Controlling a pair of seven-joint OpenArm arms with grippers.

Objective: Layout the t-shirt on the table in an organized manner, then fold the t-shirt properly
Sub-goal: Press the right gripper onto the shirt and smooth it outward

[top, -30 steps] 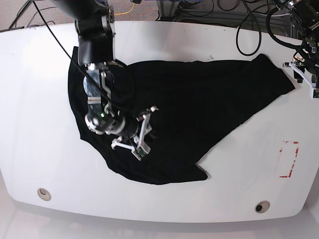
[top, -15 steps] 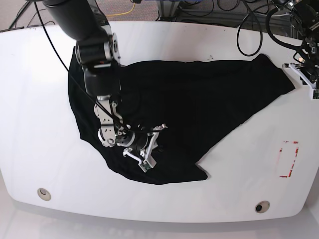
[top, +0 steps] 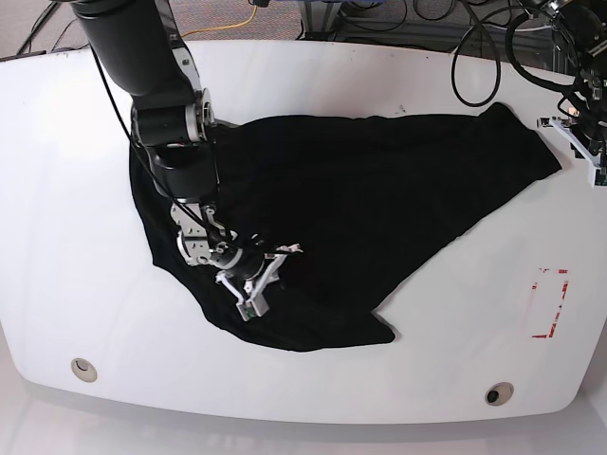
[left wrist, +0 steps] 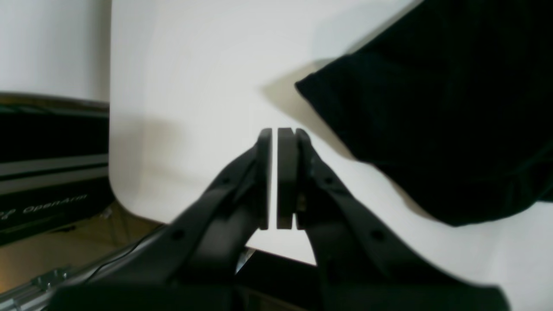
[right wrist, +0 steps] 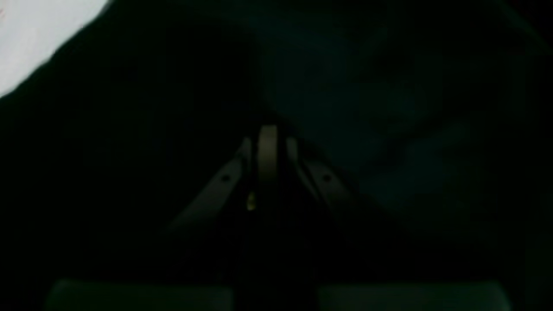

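The black t-shirt (top: 379,199) lies spread and wrinkled across the white table (top: 76,190), with one pointed corner (top: 389,334) toward the front. My right gripper (top: 270,275) rests on its front-left part. In the right wrist view the fingers (right wrist: 268,147) are shut, their tips buried in a dark fold of the t-shirt (right wrist: 389,129). My left gripper (top: 580,142) is at the table's right edge, just beside the shirt's right corner (top: 541,156). In the left wrist view it (left wrist: 274,131) is shut on nothing, with that corner of the t-shirt (left wrist: 432,121) to its right.
A red rectangular outline (top: 550,303) marks the table near the front right. Two small round holes (top: 83,369) (top: 499,392) sit by the front edge. Cables (top: 474,57) hang over the back right. The table's corner edge (left wrist: 116,190) drops off just right of my left gripper.
The right gripper closed on the cloth and slid back to the left over the shirt's front part. The left gripper closed at the right edge, holding nothing.
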